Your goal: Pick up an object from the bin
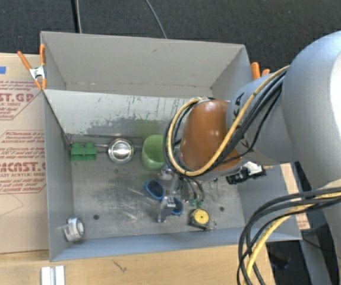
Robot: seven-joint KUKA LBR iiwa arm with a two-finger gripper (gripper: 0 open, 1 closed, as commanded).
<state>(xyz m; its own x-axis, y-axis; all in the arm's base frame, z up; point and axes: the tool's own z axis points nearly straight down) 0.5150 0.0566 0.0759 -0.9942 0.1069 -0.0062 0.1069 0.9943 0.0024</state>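
The arm (304,108) came in from the right, and its orange cover (206,136) and a loop of yellow and black cables (172,142) hung over the right half of the grey bin (56,159). They blocked much of the floor from where I stood. Below the cover, the pincer (171,206) was down near the bin floor, towards the front wall and a little right of the middle. Whether it was clenched or released I could not tell, because the wrist parts and wires crowded that spot.

The thing nearest to it was a small blue piece (154,189), which lay on the floor just beside the pincer on its left. I could not see whether the two were touching. A round yellow thing with a dark centre (199,218) lay just to the right of the pincer, close to the front wall.

Behind them, near the foot of the back slope, a light green cup (153,152) stood partly hidden by the cables. To its left was a shiny silver round thing (120,151), and further left a green toy block (82,152). Those three made a row, each a little apart from the next. A small silvery piece (73,229) lay alone in the front left corner, well apart from everything else.

The arm's pale casing carried dark lettering, but the cables crossed it and I could not read it. Any marks on the things in the bin were too small to make out.
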